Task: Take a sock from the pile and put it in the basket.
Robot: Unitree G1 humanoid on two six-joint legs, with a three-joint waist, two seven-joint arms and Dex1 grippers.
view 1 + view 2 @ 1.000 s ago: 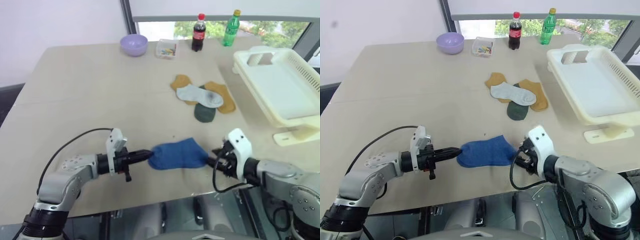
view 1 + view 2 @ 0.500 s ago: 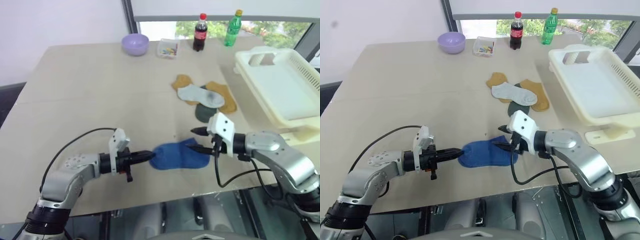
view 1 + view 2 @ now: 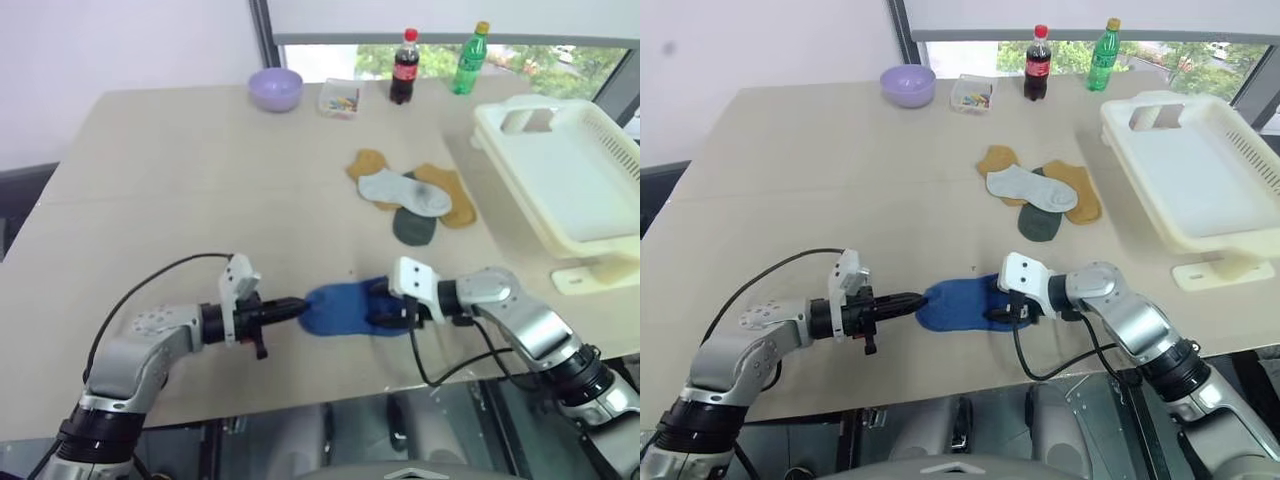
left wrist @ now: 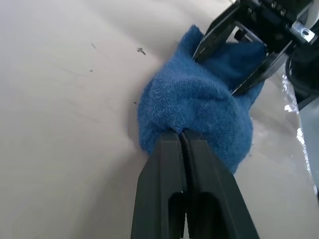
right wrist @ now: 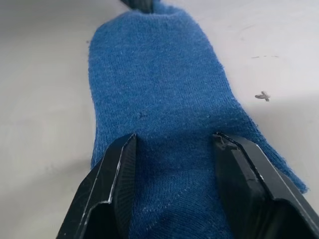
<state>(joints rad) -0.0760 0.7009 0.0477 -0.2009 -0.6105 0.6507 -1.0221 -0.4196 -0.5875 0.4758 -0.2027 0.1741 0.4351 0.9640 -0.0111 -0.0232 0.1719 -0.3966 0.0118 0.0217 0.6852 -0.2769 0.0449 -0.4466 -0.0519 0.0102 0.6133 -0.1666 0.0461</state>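
Note:
The royal-blue sock (image 3: 345,308) lies flat near the table's front edge, apart from the pile (image 3: 412,196) of mustard, grey and dark green socks. My left gripper (image 3: 300,306) is shut on the sock's left end, its fingers (image 4: 169,149) pinching the fabric. At the sock's right end my right gripper (image 3: 385,306) is open, with its two fingers (image 5: 122,164) resting on the sock and blue fabric between them. The cream basket (image 3: 575,170) stands at the right of the table, with nothing in it.
A lilac bowl (image 3: 275,88), a small clear box (image 3: 340,98), a cola bottle (image 3: 404,66) and a green bottle (image 3: 467,58) line the far edge. The sock lies close to the table's front edge (image 3: 300,405).
My right gripper has swung in from the sock's right side, risen over it and come down onto its right end. The left gripper has kept still on the sock.

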